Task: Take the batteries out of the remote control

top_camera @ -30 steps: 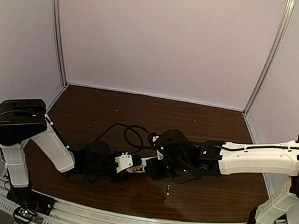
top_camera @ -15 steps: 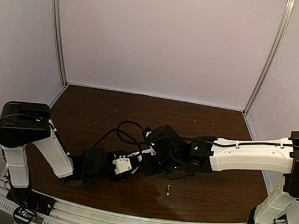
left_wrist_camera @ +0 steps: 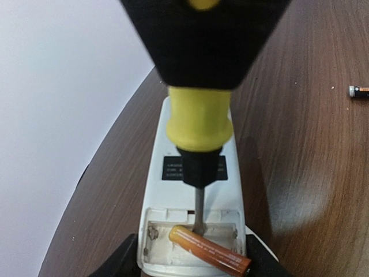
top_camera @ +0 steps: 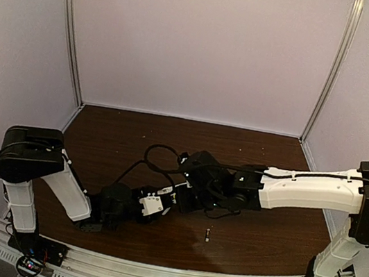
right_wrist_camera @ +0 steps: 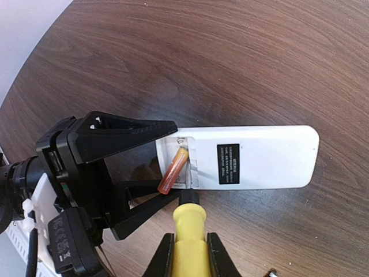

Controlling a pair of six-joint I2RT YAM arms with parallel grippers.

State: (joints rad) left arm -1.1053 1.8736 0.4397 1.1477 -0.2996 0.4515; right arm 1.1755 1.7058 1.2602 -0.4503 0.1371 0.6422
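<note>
My left gripper (left_wrist_camera: 193, 268) is shut on the battery end of the white remote control (left_wrist_camera: 155, 184), which lies face down with its compartment open. The remote also shows in the right wrist view (right_wrist_camera: 271, 156). The orange-red battery (left_wrist_camera: 210, 250) sits tilted in the compartment, one end raised over the edge (right_wrist_camera: 173, 168). My right gripper (right_wrist_camera: 190, 257) is shut on the yellow-handled screwdriver (right_wrist_camera: 189, 231), whose tip stands in the compartment behind that battery (left_wrist_camera: 199, 210). The dark battery (top_camera: 207, 235) lies loose on the table to the right (left_wrist_camera: 358, 91).
Black cables (top_camera: 157, 159) loop on the brown table behind the grippers. White walls close the back and both sides. A metal rail (top_camera: 163, 276) runs along the front edge. The two grippers (top_camera: 175, 200) meet at the table's middle front.
My right gripper has shifted a little left and away from the front edge, both grippers still together on the remote. The dark battery on the table has not moved.
</note>
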